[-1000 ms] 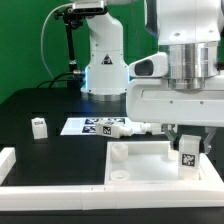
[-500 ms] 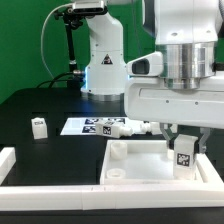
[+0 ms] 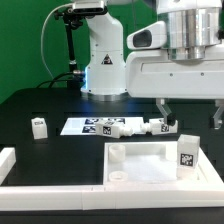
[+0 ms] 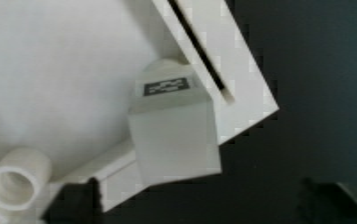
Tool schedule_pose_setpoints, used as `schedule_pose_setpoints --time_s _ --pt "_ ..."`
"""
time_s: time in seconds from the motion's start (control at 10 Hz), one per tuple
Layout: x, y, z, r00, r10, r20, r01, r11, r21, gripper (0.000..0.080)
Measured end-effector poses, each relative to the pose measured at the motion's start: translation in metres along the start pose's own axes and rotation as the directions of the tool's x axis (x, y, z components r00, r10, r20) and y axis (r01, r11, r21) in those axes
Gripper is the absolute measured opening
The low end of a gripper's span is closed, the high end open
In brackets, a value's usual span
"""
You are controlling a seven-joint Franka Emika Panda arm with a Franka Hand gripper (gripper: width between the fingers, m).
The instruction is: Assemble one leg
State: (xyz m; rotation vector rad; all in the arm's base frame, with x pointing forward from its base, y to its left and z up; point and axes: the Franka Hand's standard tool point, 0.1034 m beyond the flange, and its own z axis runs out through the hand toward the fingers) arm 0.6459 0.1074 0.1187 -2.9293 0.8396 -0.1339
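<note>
We see open room above the leg point(image 3: 186, 156) standing in the panel's point(image 3: 140, 170) corner; the pincer point(image 3: 190, 113) hangs clear overhead, walls hemming two sides.

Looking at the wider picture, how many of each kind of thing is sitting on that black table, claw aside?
Small white tagged legs: 4, one standing alone, two lying by the marker board, one upright on the big white panel
Big white square panel: 1
Marker board: 1
Total: 6
</note>
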Motion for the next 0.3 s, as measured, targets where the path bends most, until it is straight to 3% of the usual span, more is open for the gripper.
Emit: schedule_pose_setpoints --time_s 0.1,0.3 --pt "-0.0004 0.0008 0.0018 1.000 0.000 0.001 0.000 1.000 -0.002 0.0622" --pt "-0.0006 0.0010 0.0025 1.000 0.000 0.001 0.000 1.000 -0.003 0.0644"
